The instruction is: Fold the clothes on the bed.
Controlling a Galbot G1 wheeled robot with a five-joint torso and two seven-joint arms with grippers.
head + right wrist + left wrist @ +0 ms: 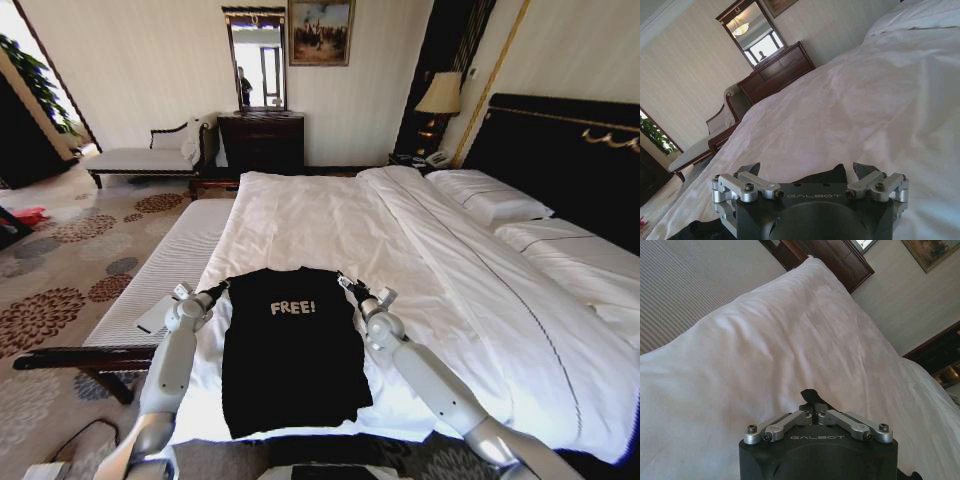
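The clothes, a black T-shirt [292, 350] printed "FREE!", lie flat near the foot of the bed [330, 215], which has a white duvet. My left gripper [221, 289] is at the shirt's far left corner. In the left wrist view this left gripper [810, 401] is shut, with a bit of black fabric [808, 392] pinched at its tips. My right gripper [346, 283] is at the shirt's far right corner. Seen from the right wrist, that right gripper [807, 169] is open, with black cloth [826, 175] low between its fingers [754, 168].
A pale striped bench [165, 265] with a dark frame runs along the bed's left side. Pillows [490, 195] and the dark headboard [565, 140] are at the right. A dresser [262, 140], a chaise [140, 158] and a lamp [440, 93] stand by the far wall. Patterned carpet [60, 260] lies to the left.
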